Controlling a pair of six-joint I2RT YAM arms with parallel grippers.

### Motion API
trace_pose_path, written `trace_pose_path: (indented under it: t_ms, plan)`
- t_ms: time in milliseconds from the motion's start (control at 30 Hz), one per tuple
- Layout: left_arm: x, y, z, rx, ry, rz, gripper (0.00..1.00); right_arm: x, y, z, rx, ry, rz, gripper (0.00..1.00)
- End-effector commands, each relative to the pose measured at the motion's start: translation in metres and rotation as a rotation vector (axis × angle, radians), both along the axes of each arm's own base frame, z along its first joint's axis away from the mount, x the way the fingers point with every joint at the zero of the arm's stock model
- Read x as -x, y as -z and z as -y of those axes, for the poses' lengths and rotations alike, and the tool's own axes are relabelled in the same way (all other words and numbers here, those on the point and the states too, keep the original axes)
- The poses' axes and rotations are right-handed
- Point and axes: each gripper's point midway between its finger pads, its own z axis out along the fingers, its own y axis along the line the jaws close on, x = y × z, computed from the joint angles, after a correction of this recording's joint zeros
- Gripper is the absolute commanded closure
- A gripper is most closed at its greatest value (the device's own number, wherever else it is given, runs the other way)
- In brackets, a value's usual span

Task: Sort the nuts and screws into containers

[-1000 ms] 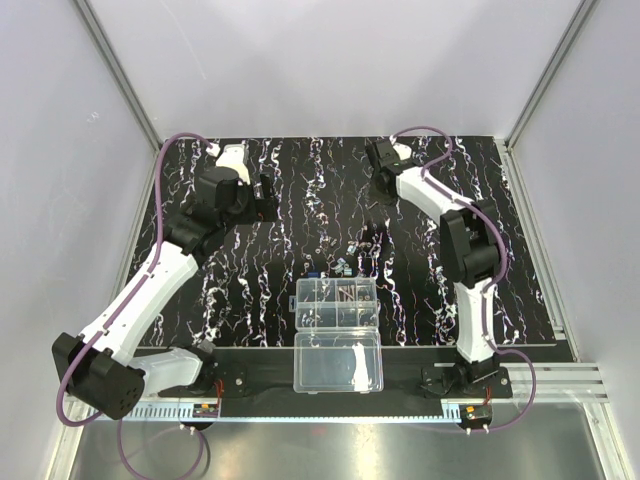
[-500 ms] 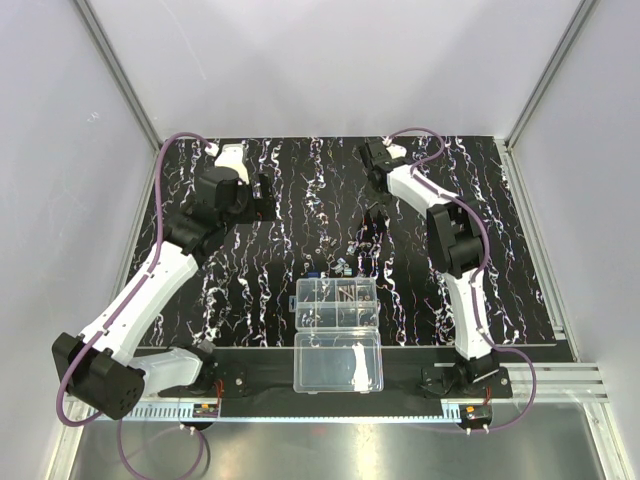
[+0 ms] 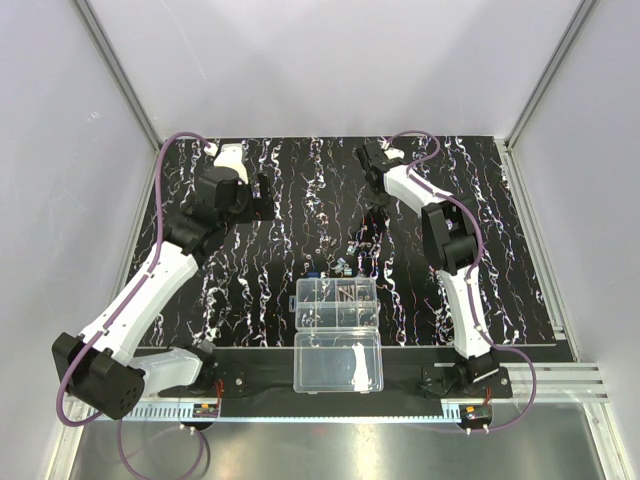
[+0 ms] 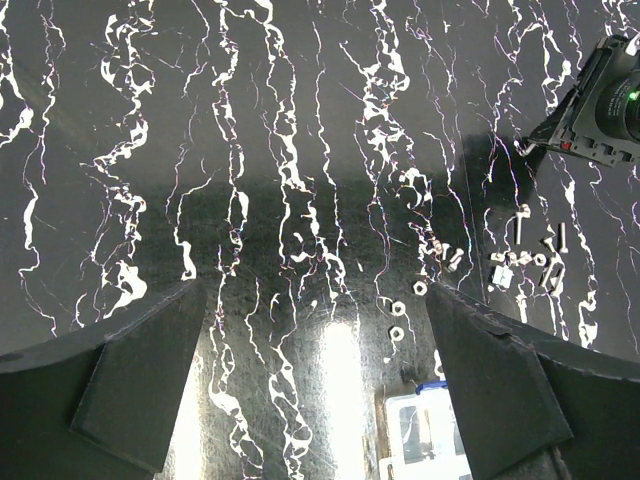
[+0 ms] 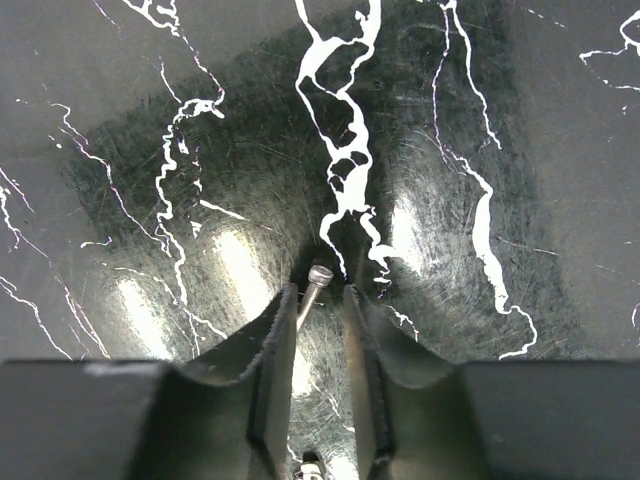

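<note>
One screw [image 5: 317,285] lay on the bench [image 5: 520,120], straddled by the right hand [image 5: 317,300], whose jaws were set narrowly apart and not yet clamped. The pick-up step was judged in hand. Full closure, a lift and transfer to the containers [image 3: 318,314] would be required next.

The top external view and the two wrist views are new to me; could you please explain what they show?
Two white robot arms stand side by side. The top view looks down from above and behind them; each wrist view looks along that arm's own fingers. On the black, white-streaked mat sit a clear organizer box, its lid half folded open towards the arms, and loose screws and nuts. The left gripper hangs wide open above the mat, holding nothing. The right gripper is low at the mat, its fingers narrowly apart on either side of one screw, not visibly clamped on it.
</note>
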Motion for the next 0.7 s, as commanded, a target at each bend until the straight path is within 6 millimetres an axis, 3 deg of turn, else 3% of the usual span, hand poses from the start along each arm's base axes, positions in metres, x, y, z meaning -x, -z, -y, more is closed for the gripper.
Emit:
trace_pose_path:
  t_ms: [0, 267, 333, 500, 667]
  plan:
    - [-0.005, -0.026, -0.002, 0.007, -0.012, 0.078, 0.01, -0.005, -0.002, 0.002, 0.034, 0.004, 0.011, 0.71]
    - [-0.005, -0.026, -0.002, 0.009, -0.013, 0.079, 0.01, -0.002, 0.006, 0.003, 0.065, -0.038, -0.015, 1.0]
    - [-0.005, -0.026, -0.002, 0.008, -0.013, 0.078, 0.01, -0.001, 0.001, 0.002, 0.061, -0.062, -0.013, 1.0]
    - [-0.004, -0.026, 0.0, 0.015, -0.005, 0.077, 0.01, -0.004, -0.032, -0.018, -0.013, -0.22, 0.054, 1.0]
    - [-0.004, -0.028, 0.0, 0.015, -0.004, 0.08, 0.01, 0.014, -0.082, -0.031, -0.102, -0.324, 0.116, 1.0]
